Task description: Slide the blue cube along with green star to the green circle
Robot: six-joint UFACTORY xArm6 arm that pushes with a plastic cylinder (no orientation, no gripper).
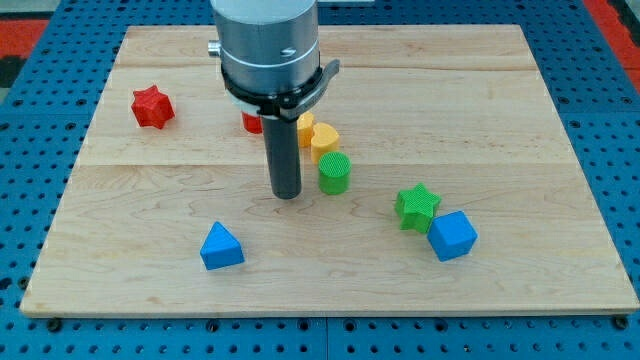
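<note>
Blue cube touching green star, toward desk right edge; green cylinder mid-desk, my tip just left. Rod end effector fitted.

A laboratory or robotics test cell is indicated. A pale wooden board is laid on a blue perforated bench, its holes set in a regular grid as on a fixture plate. A red surface is seen at the view's top corners. A grey cylindrical arm housing with a dark rod is mounted above the board. Small moulded blocks in plain colours are scattered on it, as in a test set. No domestic furnishings are seen.
</note>
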